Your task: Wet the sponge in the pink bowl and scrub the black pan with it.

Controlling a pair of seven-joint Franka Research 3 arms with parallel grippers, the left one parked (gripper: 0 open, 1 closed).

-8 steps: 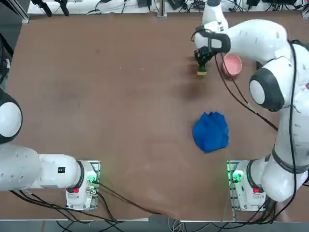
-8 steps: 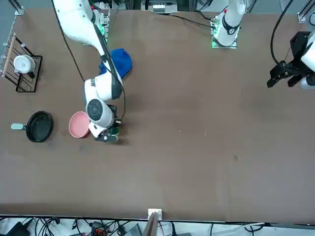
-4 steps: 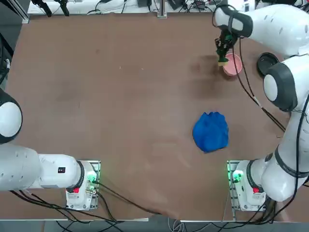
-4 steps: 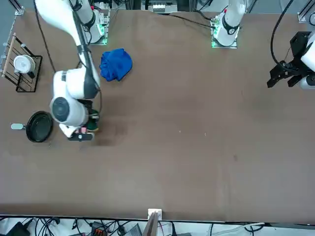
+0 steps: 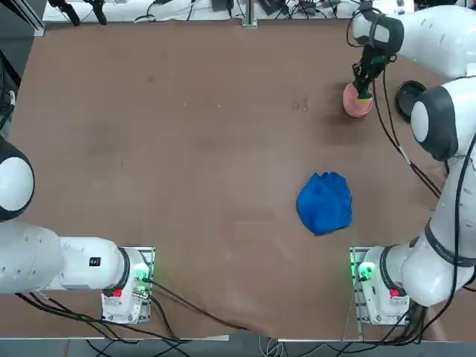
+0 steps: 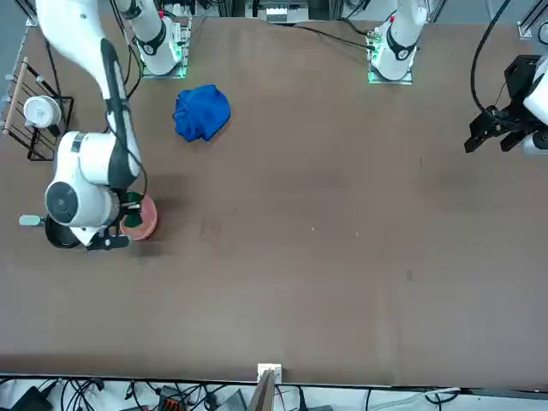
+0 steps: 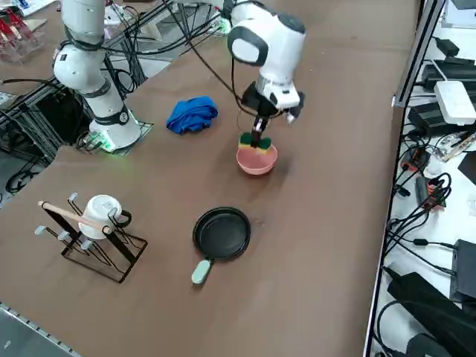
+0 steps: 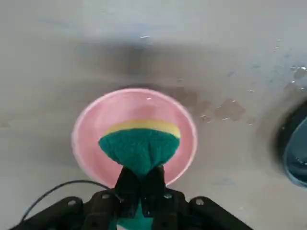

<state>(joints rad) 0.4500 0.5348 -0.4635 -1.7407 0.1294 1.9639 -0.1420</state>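
Observation:
My right gripper (image 7: 258, 134) is shut on the sponge (image 7: 254, 140), green with a yellow layer, and holds it just above the pink bowl (image 7: 256, 159). In the right wrist view the sponge (image 8: 139, 143) hangs from the gripper (image 8: 140, 179) over the middle of the bowl (image 8: 91, 143), yellow side down. Whether it touches the bowl's inside cannot be told. From overhead the sponge (image 5: 364, 94) covers part of the bowl (image 5: 352, 104). The black pan (image 7: 222, 233) lies beside the bowl on the robot's right, with its pale handle stub (image 7: 200, 271).
A crumpled blue cloth (image 5: 325, 202) lies nearer the robot's base than the bowl. A wire rack with a white mug (image 7: 93, 223) stands at the right edge of the table. Wet spots (image 8: 230, 110) mark the table between bowl and pan.
The right arm has carried the sponge toward the robot's right, from the bare table beside the pink bowl to a spot over the bowl. Its grip stayed shut.

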